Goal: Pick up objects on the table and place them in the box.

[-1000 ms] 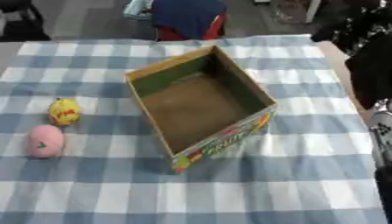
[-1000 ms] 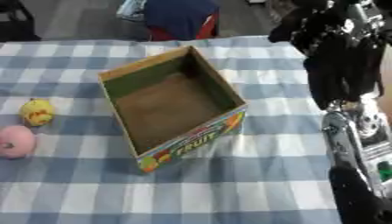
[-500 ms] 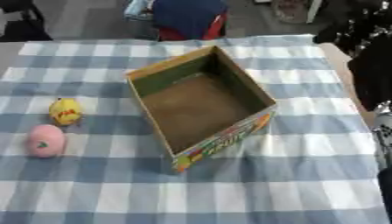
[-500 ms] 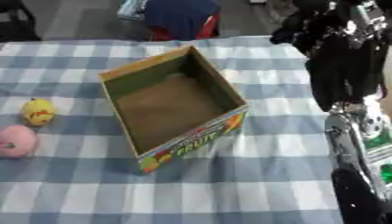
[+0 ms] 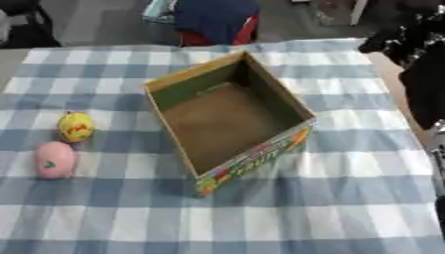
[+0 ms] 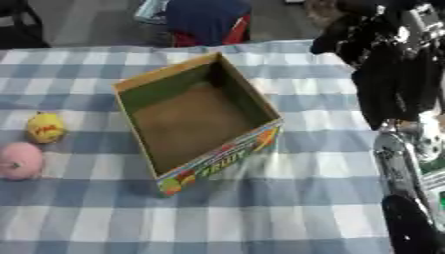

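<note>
Hovering right hand point(image 6: 365, 34) high at far right of box point(image 5: 228, 119), fingers unreadable. Left hand unseen. Yellow ball point(image 5: 76, 126) and pink ball point(image 5: 55, 159) left of box, outside. No cross-box reach; box unmoved.

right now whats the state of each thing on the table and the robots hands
box: open at the top, nothing inside, upright on the table
yellow object: on the cloth left of the box, apart from it
pink object: on the cloth just in front of the yellow one, outside the box
right hand: raised over the table's far right corner, holding nothing that shows
left hand: not in view
</note>
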Robot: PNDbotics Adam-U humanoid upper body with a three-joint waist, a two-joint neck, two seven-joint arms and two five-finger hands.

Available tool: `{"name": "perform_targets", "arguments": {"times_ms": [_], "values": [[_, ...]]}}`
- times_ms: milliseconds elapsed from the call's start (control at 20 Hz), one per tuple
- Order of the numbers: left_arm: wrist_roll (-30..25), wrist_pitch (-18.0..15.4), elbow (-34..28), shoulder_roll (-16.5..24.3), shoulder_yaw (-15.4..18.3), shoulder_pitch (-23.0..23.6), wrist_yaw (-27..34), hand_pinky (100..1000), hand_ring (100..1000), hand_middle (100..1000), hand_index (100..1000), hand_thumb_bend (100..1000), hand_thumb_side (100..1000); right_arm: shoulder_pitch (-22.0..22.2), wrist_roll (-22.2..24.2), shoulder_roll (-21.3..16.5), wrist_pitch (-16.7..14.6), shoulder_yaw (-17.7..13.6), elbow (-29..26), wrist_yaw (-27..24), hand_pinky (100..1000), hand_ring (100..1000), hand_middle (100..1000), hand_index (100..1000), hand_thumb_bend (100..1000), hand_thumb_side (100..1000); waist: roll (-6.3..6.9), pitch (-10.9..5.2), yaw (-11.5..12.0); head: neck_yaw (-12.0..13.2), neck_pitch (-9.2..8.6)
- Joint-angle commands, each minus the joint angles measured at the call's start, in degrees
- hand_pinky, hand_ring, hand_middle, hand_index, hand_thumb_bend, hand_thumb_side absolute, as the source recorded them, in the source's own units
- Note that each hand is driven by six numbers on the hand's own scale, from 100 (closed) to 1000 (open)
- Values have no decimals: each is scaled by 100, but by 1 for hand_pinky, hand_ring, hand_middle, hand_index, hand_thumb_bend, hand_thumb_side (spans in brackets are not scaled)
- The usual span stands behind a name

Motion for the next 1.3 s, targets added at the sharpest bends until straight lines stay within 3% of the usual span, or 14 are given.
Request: {"name": "perform_targets", "arguments": {"times_ms": [50,400,850,1050,1300], "values": [[-269,-98,150,61,-13,-209,-67,557,832,806,977,857,662,-48,30,-57,-2,7,-60,-5,606,561,525,721,100,1000,20,-140,-10,36,-8],[-688,-213,268,-124,-96,-406,-63,564,838,815,987,856,644,-42,45,-55,15,17,-60,-2,606,561,524,722,100,1000,26,-140,-27,52,-21],[-904,-232,50,-259,-200,-478,-21,575,847,827,994,791,582,-30,47,-65,19,17,-61,-1,606,562,524,722,100,1000,29,-127,-37,-5,-69],[-1115,-311,-53,-321,-253,-496,126,575,850,824,994,814,556,-25,50,-66,21,17,-61,0,606,562,524,722,100,1000,28,-121,-42,-24,-77],[-1518,-351,-251,-374,-265,-496,774,567,846,810,977,891,567,-14,56,-68,30,19,-61,0,607,562,524,722,100,1000,34,-115,-31,-50,-76]]}}
